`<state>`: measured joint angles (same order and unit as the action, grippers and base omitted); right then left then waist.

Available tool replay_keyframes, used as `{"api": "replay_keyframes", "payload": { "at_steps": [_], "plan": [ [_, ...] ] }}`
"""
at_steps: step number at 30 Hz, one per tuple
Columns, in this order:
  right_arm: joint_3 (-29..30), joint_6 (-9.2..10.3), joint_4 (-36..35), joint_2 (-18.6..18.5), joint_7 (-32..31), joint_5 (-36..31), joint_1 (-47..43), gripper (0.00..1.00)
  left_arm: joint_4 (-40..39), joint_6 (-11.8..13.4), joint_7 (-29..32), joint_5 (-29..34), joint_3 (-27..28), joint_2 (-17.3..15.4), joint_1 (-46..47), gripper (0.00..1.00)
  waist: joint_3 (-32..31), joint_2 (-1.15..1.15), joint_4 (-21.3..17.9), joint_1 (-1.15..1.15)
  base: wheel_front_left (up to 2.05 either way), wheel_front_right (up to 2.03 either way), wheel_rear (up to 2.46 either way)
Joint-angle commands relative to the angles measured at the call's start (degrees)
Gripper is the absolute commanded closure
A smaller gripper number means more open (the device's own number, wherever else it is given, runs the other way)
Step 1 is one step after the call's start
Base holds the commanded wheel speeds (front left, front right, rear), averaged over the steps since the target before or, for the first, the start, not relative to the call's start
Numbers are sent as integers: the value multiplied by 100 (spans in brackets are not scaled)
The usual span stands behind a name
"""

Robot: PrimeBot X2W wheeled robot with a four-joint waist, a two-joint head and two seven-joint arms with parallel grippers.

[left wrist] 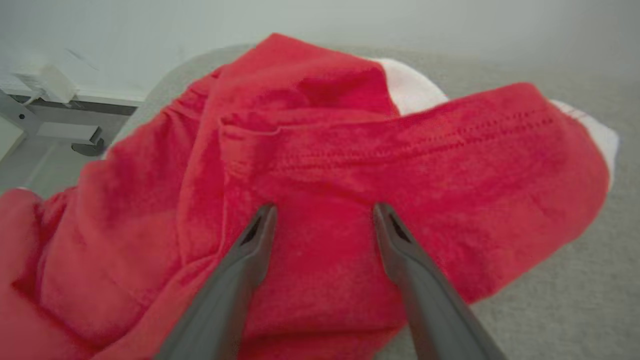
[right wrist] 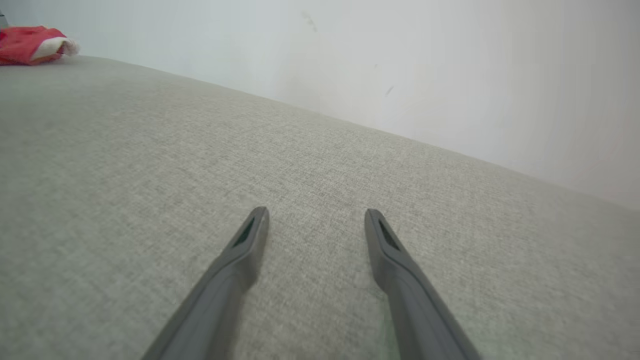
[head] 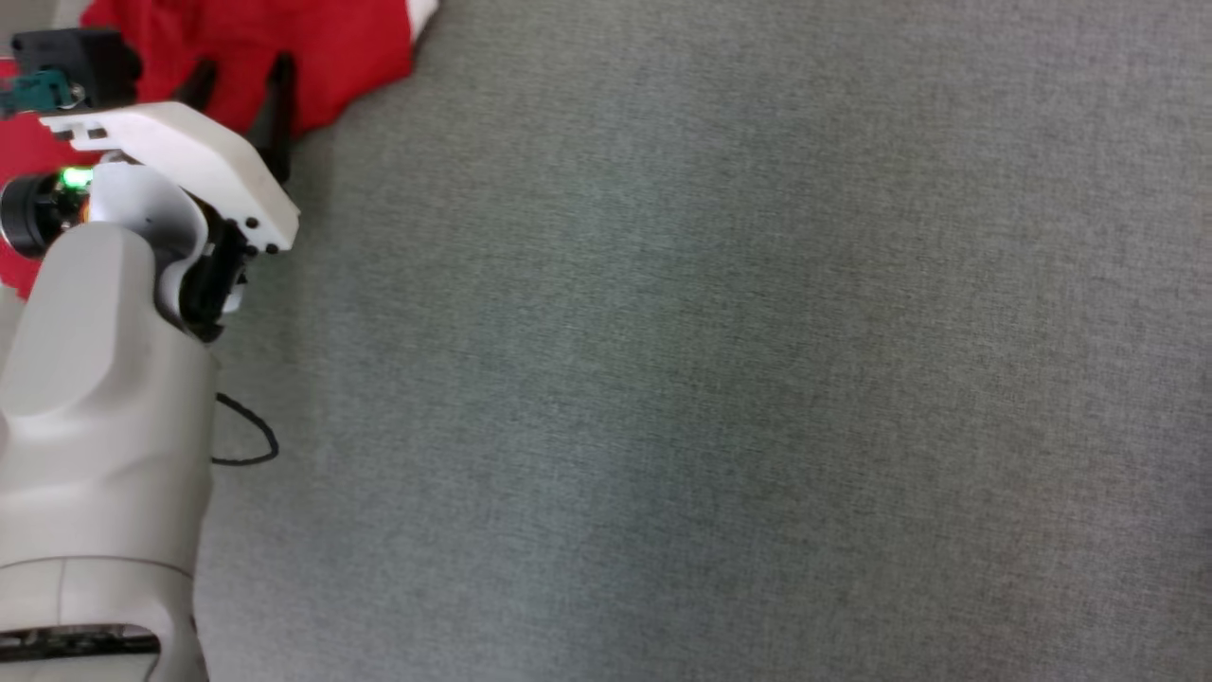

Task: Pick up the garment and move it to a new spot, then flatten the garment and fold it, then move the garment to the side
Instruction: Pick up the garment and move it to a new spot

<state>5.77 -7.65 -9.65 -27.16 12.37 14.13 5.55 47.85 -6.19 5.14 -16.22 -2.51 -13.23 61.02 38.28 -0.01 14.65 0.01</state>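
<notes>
Our left gripper point(left wrist: 324, 210) hangs spread over the crumpled red garment point(left wrist: 320, 140) at the worktop point(head: 720, 379) far-left corner, right gripper point(right wrist: 315, 212) apart over bare worktop, so we'd drop lower and pinch the stitched hem point(left wrist: 425, 145), not a wad.

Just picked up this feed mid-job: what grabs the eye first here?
The bright red garment, with white patches, lies crumpled in the head view's upper left corner on a wide grey fabric surface. The left gripper is open right at it, jaws spread before the red cloth; the right gripper is open over bare grey fabric, far from the garment.
</notes>
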Motion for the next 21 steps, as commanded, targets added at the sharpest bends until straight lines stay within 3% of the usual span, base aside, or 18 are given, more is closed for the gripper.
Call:
{"api": "replay_keyframes", "payload": {
  "at_steps": [1,5,6,7,13,21],
  "plan": [
    [29,30,531,-2,-210,-3,-295,0,233,56,29,-101,33,-55,153,0,127,1,-176,-1,0,0,0],
    [78,30,455,58,-208,33,-365,0,885,46,245,-59,-94,-4,255,0,84,1,-299,-1,0,0,0],
    [88,30,446,72,-193,39,-380,0,1023,38,307,-68,-123,16,270,54,59,1,-315,-1,0,0,0],
    [95,30,435,88,-182,50,-392,0,1119,27,338,-65,-155,36,295,100,32,1,-327,-1,0,0,0],
    [-17,26,533,227,-59,60,-378,0,1276,-84,11,-146,-280,10,434,100,-367,1,-373,-1,0,0,0],
    [-429,22,1011,572,162,85,-141,0,810,-127,-388,-294,-677,-74,596,100,-1300,1,-521,-1,0,0,0]
  ]
}}
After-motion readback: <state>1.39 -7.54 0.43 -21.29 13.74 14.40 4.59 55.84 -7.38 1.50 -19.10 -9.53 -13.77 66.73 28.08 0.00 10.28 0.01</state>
